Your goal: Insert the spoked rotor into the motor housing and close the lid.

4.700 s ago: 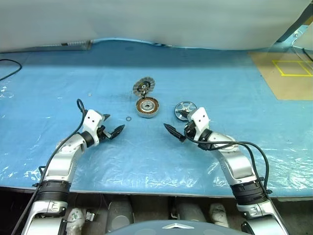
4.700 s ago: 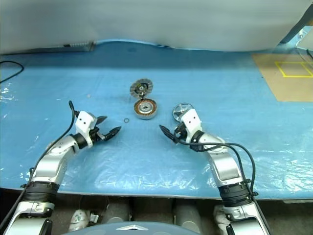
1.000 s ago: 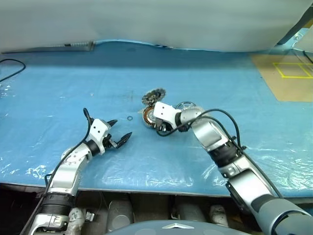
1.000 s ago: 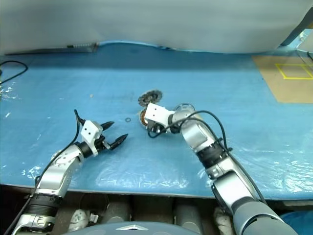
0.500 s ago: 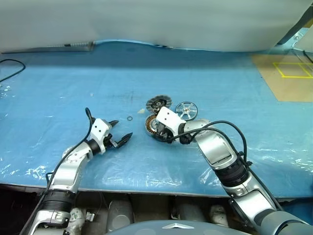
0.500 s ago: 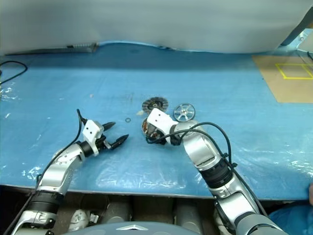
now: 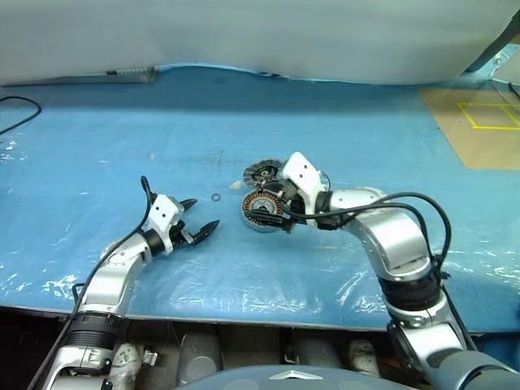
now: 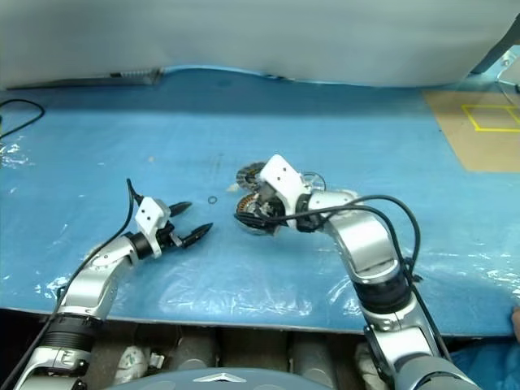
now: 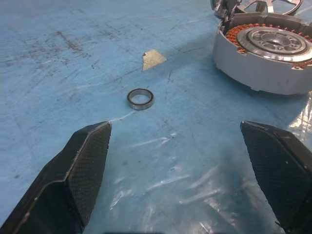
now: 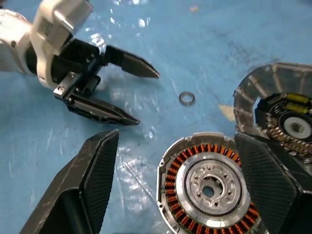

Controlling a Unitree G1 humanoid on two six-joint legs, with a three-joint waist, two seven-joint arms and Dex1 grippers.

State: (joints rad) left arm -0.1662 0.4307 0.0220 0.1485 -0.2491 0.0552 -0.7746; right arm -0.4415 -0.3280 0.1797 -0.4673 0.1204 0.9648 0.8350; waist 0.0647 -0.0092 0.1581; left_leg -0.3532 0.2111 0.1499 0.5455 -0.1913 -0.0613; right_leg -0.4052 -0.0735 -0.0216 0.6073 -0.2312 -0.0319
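Blue plastic sheeting (image 7: 341,122) covers the table; from the head, the motor housing (image 7: 262,212) lies mid-table just before the right gripper (image 7: 275,216), the lid (image 7: 262,171) just behind it.

Left wrist: the left gripper (image 9: 187,161) is spread wide, holding nothing, a small ring (image 9: 140,98) ahead.

Right wrist: the right fingers (image 10: 97,165) stand apart over the housing (copper windings up), empty; the spoked rotor is mostly hidden.
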